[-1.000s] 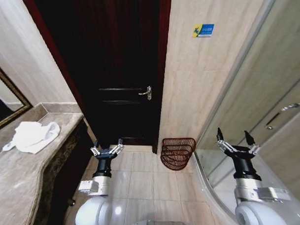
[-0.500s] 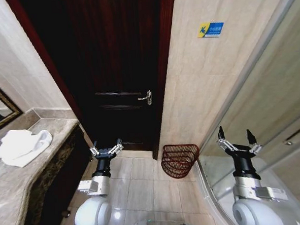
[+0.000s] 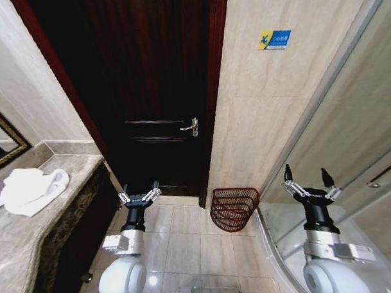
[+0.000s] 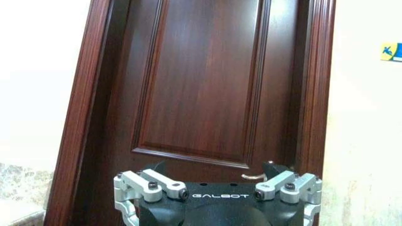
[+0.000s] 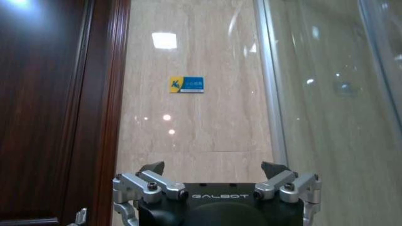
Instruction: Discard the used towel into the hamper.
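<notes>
A crumpled white towel (image 3: 29, 189) lies on the stone counter (image 3: 19, 249) at the left in the head view. The hamper (image 3: 234, 209), a small dark reddish-brown wire basket, stands on the floor against the tiled wall beside the door. My left gripper (image 3: 139, 192) is held about level in front of my body, open and empty, well right of the towel. My right gripper (image 3: 308, 184) also points forward, tilted slightly up, open and empty, right of the hamper. In the wrist views, the left gripper (image 4: 215, 170) faces the door and the right gripper (image 5: 213, 170) faces the tiled wall.
A dark wooden door (image 3: 148, 90) with a metal handle (image 3: 191, 127) stands shut ahead. A glass shower enclosure (image 3: 350, 147) curves along the right. A framed mirror (image 3: 3, 143) hangs over the counter. Tiled floor (image 3: 186, 240) lies between counter and shower.
Over the last second the whole head view shifted, so the camera moved: the towel sits further left and the hamper slid slightly. Both arms have kept their pose.
</notes>
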You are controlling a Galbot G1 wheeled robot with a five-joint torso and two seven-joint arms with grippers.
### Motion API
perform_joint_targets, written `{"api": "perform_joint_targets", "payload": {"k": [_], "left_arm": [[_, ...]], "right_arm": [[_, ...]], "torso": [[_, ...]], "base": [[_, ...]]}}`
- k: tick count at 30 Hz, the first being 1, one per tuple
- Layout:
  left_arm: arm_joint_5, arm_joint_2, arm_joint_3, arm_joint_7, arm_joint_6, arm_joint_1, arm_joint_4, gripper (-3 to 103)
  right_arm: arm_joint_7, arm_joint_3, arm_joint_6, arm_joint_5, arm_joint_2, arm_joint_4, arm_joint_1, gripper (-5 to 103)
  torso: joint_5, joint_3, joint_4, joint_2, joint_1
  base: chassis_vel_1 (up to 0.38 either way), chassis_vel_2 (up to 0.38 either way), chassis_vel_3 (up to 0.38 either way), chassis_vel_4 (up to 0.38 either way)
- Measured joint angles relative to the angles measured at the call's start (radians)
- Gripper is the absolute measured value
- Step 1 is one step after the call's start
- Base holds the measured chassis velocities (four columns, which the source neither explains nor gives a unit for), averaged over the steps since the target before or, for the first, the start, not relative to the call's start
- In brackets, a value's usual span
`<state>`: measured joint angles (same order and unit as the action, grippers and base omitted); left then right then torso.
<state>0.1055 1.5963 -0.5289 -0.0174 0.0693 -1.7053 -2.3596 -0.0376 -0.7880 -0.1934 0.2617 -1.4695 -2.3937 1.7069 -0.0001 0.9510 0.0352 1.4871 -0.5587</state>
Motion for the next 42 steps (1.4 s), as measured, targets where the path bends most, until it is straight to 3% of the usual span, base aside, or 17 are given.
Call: {"api": "perform_joint_targets", "payload": {"k": [23,42], "left_arm": [[0.001,-0.005,-0.002,0.000,0.000,-0.001,0.000,100],[0.001,0.000,-0.005,-0.001,0.001,0.001,0.004,100]], "right_arm": [[0.008,0.000,0.004,-0.002,-0.004,-0.004,0.004,100],[-0.006,0.000,-0.026,0.010,0.005,0.012,-0.004,100]], "torso": [[0.0001,0.000,0.0000,0.000,0.000],[0.0000,0.000,0.0000,0.000,0.000]], "base": [[0.002,0.004,-0.002,-0.004],[0.117,0.110,-0.104,-0.101]]}}
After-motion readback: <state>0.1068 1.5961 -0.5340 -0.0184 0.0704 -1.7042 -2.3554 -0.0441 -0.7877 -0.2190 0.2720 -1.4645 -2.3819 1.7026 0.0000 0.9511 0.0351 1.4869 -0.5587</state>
